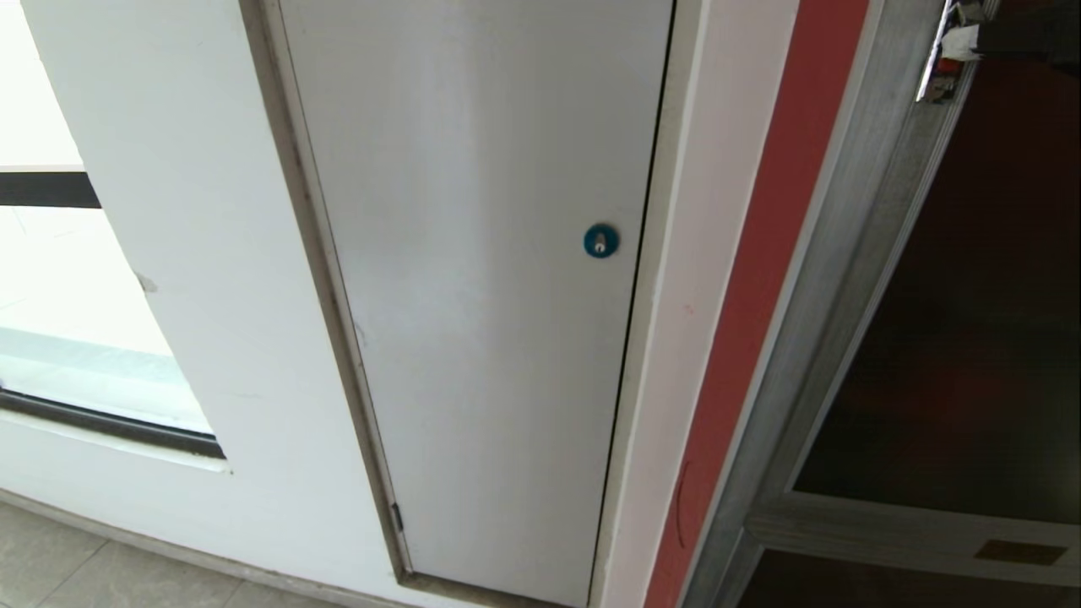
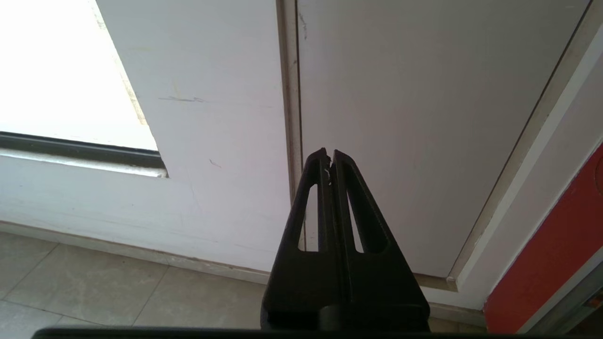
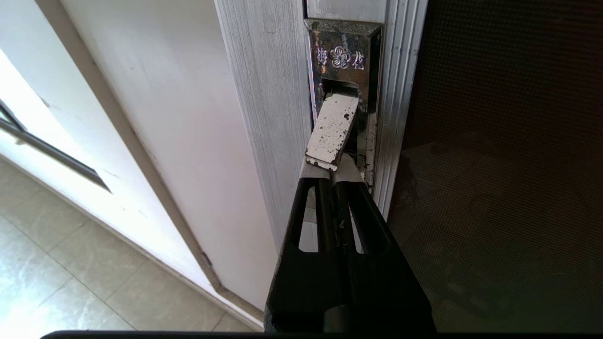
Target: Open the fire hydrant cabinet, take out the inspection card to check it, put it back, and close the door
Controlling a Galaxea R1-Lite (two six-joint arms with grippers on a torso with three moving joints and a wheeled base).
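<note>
The fire hydrant cabinet (image 1: pixel 853 279) stands at the right of the head view, silver frame w/ its dark glass door (image 1: pixel 971 295) beside a red strip of wall. Up at the frame's edge sits the latch (image 3: pixel 332 129), its worn white lever tilted out. The right gripper (image 3: pixel 333 181) is right under that lever, fingers pressed together, tips touching it. Left of the cabinet: a plain grey-white door (image 1: pixel 481 279) w/ a round blue lock (image 1: pixel 600 241). The left gripper (image 2: pixel 329 157) hangs low facing that door's bottom, fingers pressed together too, holding nothing.
</note>
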